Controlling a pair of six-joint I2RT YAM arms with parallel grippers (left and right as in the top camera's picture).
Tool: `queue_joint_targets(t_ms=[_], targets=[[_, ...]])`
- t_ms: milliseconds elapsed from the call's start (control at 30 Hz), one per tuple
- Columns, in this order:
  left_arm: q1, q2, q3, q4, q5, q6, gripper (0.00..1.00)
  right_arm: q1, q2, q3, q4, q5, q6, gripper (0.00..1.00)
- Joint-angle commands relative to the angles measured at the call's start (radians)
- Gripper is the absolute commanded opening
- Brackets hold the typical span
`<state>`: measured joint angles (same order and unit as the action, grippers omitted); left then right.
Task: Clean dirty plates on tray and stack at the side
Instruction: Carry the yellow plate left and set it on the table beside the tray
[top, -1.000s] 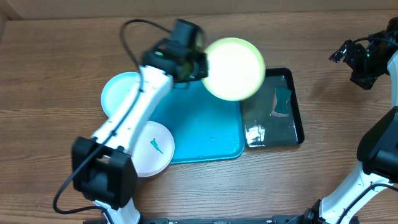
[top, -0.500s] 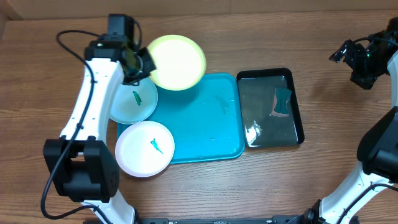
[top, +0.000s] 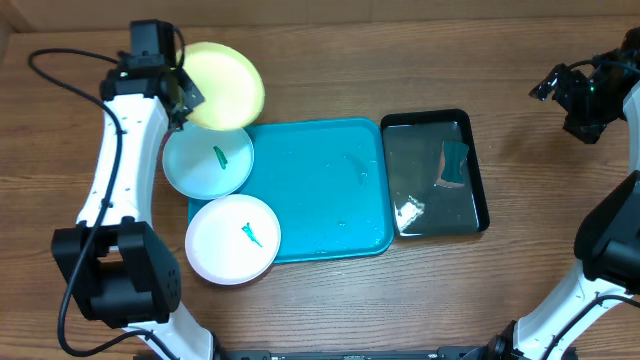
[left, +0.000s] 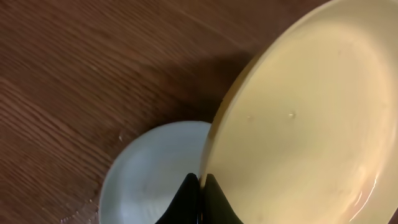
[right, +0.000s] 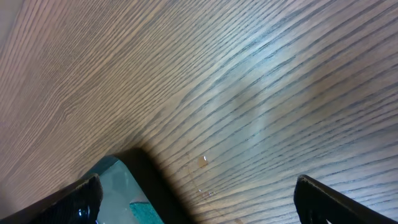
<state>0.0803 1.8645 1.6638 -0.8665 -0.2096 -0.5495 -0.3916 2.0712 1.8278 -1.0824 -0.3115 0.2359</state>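
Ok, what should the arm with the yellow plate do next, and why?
Probably lower the yellow plate onto the bare table beside the tray and let go. The left gripper pinches its rim, it looks clean, and it hangs past the tray's far-left corner. The blue plate and white plate each show a green smear.

Left gripper (top: 180, 92) over far-left desk (top: 400, 50); held plate (top: 228, 84) juts right of it. Second plate (top: 208, 160) just nearside of gripper, overlapping large tray (top: 320, 190) left rim. Third plate (top: 232, 238) nearer, on tray's near-left corner. Narrow tray (top: 435, 215) beside large tray's right edge, well left of right gripper (top: 570, 90).
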Motion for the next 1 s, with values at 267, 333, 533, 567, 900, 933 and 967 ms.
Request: queue_joint_targets(t_ms=[267, 333, 533, 567, 900, 933, 967], targets=[[0.138, -0.03, 0.021, 0.063, -0.187, -0.05, 0.04, -0.002, -0.027, 0.018, 0.005, -0.012, 0.007, 1.0], [0.173, -0.03, 0.02, 0.049, -0.223, -0.049, 0.04, -0.002, -0.027, 0.018, 0.005, -0.012, 0.007, 1.0], [0.199, -0.03, 0.02, -0.002, -0.303, -0.049, 0.04, -0.002, -0.027, 0.018, 0.005, -0.012, 0.007, 1.0], [0.201, -0.03, 0.02, -0.01, -0.307, -0.05, 0.04, -0.002, -0.027, 0.018, 0.005, -0.012, 0.007, 1.0], [0.234, -0.03, 0.02, -0.117, -0.315, -0.087, 0.04, -0.002, -0.027, 0.018, 0.005, -0.012, 0.007, 1.0], [0.235, -0.03, 0.02, -0.127, -0.315, -0.088, 0.04, -0.002, -0.027, 0.018, 0.005, -0.012, 0.007, 1.0], [0.235, -0.03, 0.02, -0.134, -0.315, -0.087, 0.04, -0.002, -0.027, 0.018, 0.005, -0.012, 0.007, 1.0]])
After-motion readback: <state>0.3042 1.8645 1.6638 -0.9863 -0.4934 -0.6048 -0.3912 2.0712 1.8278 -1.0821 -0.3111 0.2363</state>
